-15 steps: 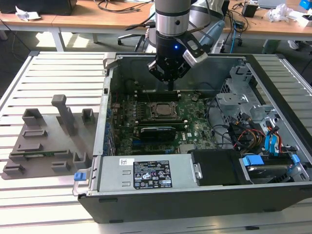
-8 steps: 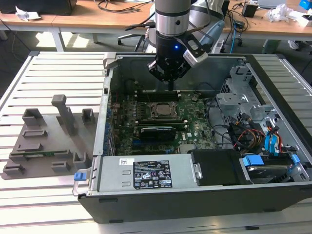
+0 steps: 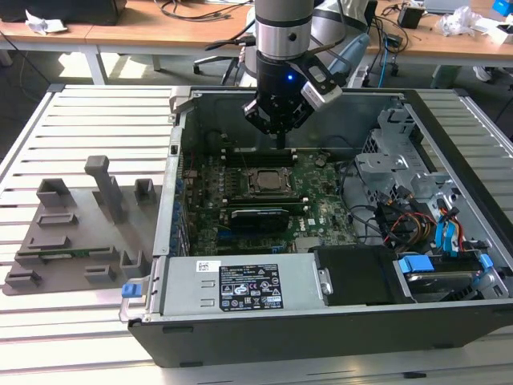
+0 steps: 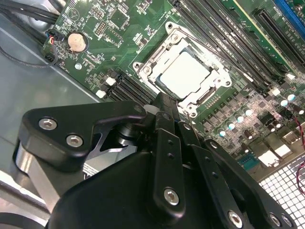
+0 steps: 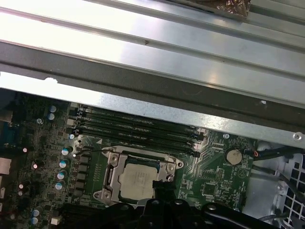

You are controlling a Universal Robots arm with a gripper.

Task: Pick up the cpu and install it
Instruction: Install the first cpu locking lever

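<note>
The cpu (image 4: 185,74) is sitting flat inside the socket (image 4: 217,88) on the motherboard (image 4: 119,28), silvery top facing up; it is also showing in the first wrist view (image 5: 137,180) and in the exterior view (image 3: 264,180). The motherboard is lying inside the open case (image 3: 417,100). The gripper (image 3: 280,140) is hanging above the board, just beside the socket, and its fingers (image 4: 166,107) are looking pressed together with nothing between them. Beside the socket, memory slots (image 5: 138,129) are running in rows. The second wrist view is showing a coin battery (image 4: 77,42) away from the socket. The exterior view is showing a black card (image 3: 258,216) near the socket and, outside the case, a grey fixture tray (image 3: 72,241) on the slatted table (image 3: 96,120).
</note>
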